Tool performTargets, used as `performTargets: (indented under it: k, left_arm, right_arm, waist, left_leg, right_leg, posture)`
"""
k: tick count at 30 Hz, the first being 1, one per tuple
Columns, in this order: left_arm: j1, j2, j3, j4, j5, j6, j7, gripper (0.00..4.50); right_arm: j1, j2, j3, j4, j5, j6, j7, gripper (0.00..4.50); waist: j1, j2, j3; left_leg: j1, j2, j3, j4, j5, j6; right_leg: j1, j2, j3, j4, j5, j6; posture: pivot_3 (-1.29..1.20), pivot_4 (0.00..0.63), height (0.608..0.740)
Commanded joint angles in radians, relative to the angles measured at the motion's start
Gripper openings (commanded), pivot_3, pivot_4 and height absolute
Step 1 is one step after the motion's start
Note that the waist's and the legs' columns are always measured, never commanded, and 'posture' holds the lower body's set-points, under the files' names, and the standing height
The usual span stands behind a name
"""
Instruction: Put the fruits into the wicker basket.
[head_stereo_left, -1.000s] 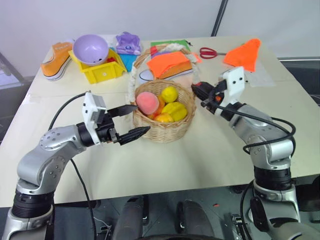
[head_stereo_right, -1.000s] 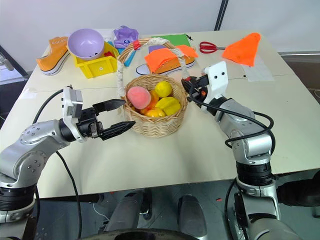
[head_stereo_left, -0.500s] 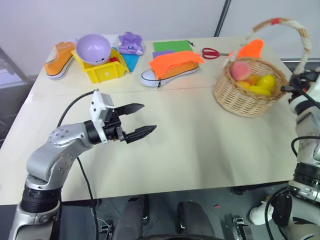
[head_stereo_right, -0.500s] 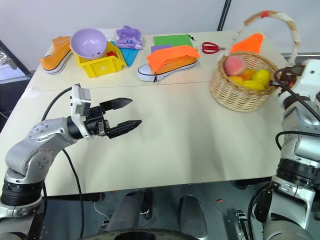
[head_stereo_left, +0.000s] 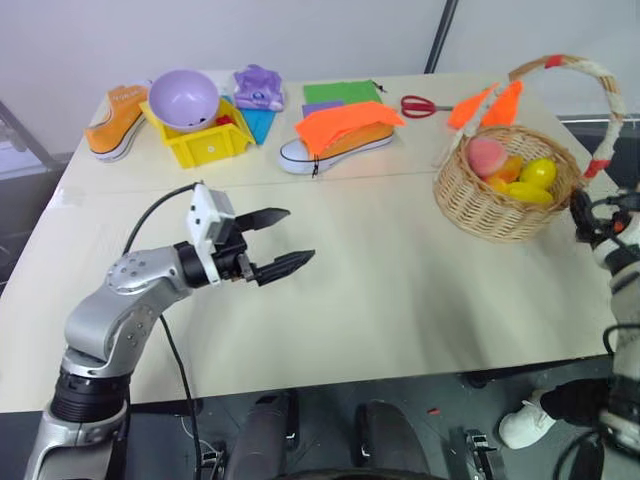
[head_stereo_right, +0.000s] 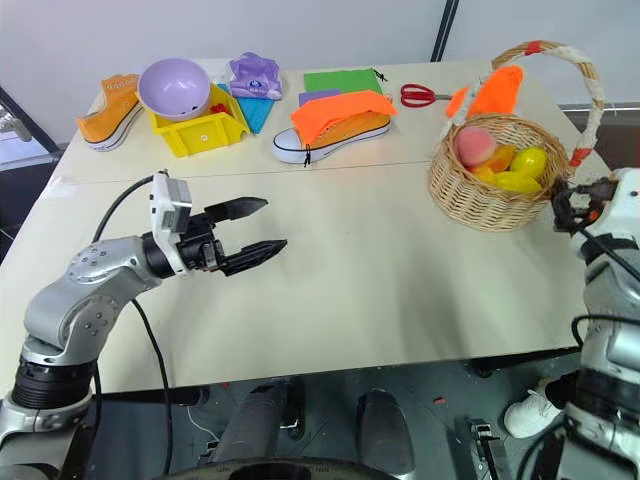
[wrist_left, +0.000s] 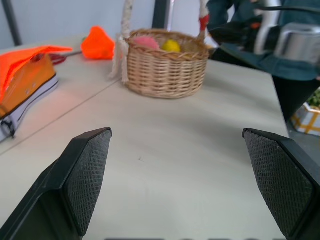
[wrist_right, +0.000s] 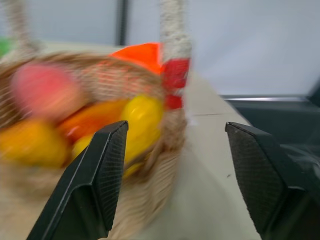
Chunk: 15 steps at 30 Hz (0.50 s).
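Observation:
The wicker basket (head_stereo_left: 500, 205) stands on the table at the far right, its tall handle (head_stereo_left: 600, 95) arching over it. Inside lie the fruits: a pink peach (head_stereo_left: 487, 157), a yellow lemon (head_stereo_left: 538, 172) and other orange and yellow pieces. My right gripper (wrist_right: 175, 127) is open just beside the basket's right rim, at the foot of the handle, holding nothing. The black pads (wrist_right: 97, 175) stand wide apart. Over the bare middle-left of the table, well apart from the basket (wrist_left: 165, 70), my left gripper (head_stereo_left: 278, 240) hovers open and empty.
At the back left are an orange shoe (head_stereo_left: 115, 120), a yellow bin (head_stereo_left: 205, 145) with a purple bowl (head_stereo_left: 182, 97) and a purple toy (head_stereo_left: 258, 87). An orange shoe under orange cloth (head_stereo_left: 345, 122), red scissors (head_stereo_left: 420, 104) and another orange cloth (head_stereo_left: 495, 103) lie behind. The table's right edge is close to the basket.
My right gripper carried the basket from the table's middle to the far right, set it down and opened off the handle. The left arm stayed put.

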Motion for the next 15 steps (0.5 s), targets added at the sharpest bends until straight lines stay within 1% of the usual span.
performTargets:
  k: [1,4,6,8,11,15]
  left_arm:
    - [0.028,0.034,0.056,0.03,0.033,-0.035,-0.003,4.5]
    - [0.052,0.044,0.087,0.088,0.058,-0.051,0.013,4.5]
    - [0.081,0.046,0.102,0.144,0.105,-0.083,0.033,4.5]
    - [0.114,0.04,0.114,0.189,0.151,-0.122,0.059,4.5]
    - [0.149,0.029,0.124,0.222,0.194,-0.154,0.096,4.5]
    - [0.173,0.022,0.141,0.206,0.185,-0.166,0.095,4.5]
  right_arm:
    - [0.127,-0.034,0.002,-0.183,0.078,-0.009,0.167,3.36]
    - [0.226,-0.032,0.062,-0.283,0.128,0.006,0.272,3.36]
    - [0.268,-0.013,0.154,-0.336,0.125,-0.008,0.317,3.36]
    - [0.26,0.025,0.224,-0.334,0.117,-0.025,0.323,3.36]
    - [0.223,0.055,0.288,-0.279,0.093,-0.043,0.328,3.36]
    - [0.176,0.06,0.31,-0.228,0.09,-0.062,0.341,3.36]
  waist:
    - [-0.001,0.0,0.0]
    - [-0.006,0.0,0.0]
    - [-0.008,0.0,0.0]
    - [-0.009,0.0,0.0]
    - [-0.005,0.0,0.0]
    - [0.007,0.0,0.0]
  left_leg:
    - [0.0,0.0,0.0,0.0,0.0,0.0]
    - [0.002,0.001,0.0,0.0,0.0,0.0]
    - [0.002,0.001,-0.001,0.0,-0.001,0.0]
    - [0.003,0.002,-0.001,-0.001,-0.001,-0.001]
    - [0.003,0.001,-0.001,-0.001,-0.002,-0.003]
    - [0.0,0.0,-0.002,-0.001,-0.003,-0.004]
  right_leg:
    - [0.0,0.0,0.0,0.0,0.0,0.0]
    - [0.002,0.0,0.0,-0.001,0.0,0.0]
    - [0.002,-0.002,0.0,-0.001,0.0,-0.001]
    - [0.002,-0.003,0.001,-0.002,0.0,-0.001]
    - [0.001,-0.005,0.001,-0.002,-0.002,-0.004]
    - [-0.004,-0.007,0.001,-0.004,-0.002,-0.005]
  posture:
    - [0.0,0.15,0.74]
    - [0.0,0.15,0.74]
    - [0.0,0.15,0.74]
    - [0.0,0.15,0.74]
    - [0.0,0.15,0.74]
    - [0.0,0.15,0.74]
